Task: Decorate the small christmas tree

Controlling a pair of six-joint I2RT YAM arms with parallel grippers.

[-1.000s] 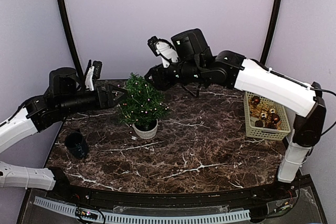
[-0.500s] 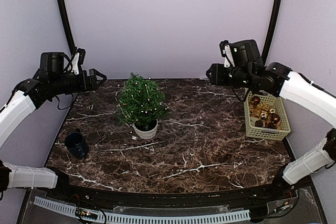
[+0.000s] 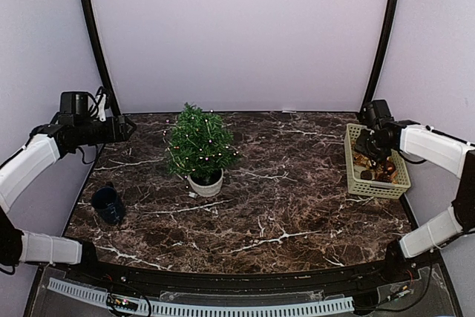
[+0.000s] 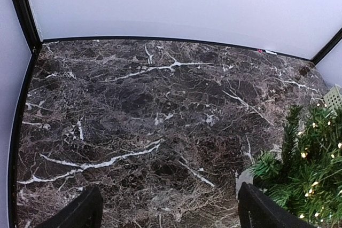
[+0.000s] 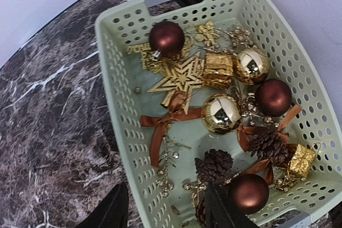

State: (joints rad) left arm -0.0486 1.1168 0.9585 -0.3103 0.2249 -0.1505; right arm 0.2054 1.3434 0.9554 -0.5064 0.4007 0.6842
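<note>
Top external, left end effector (image 3: 128,128) open, empty, by table (image 3: 87,177) edge, right end effector (image 3: 369,152) open over basket (image 3: 375,192)

Both arms pulled off the small christmas tree (image 3: 199,142): left gripper (image 3: 128,128) to far left, right gripper (image 3: 369,146) (was by treetop) now over basket (image 3: 375,191).

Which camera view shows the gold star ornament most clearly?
Right wrist view: the gold star ornament shows clearly in the basket. From the top camera it is too small to tell; the left wrist view misses it.
</note>
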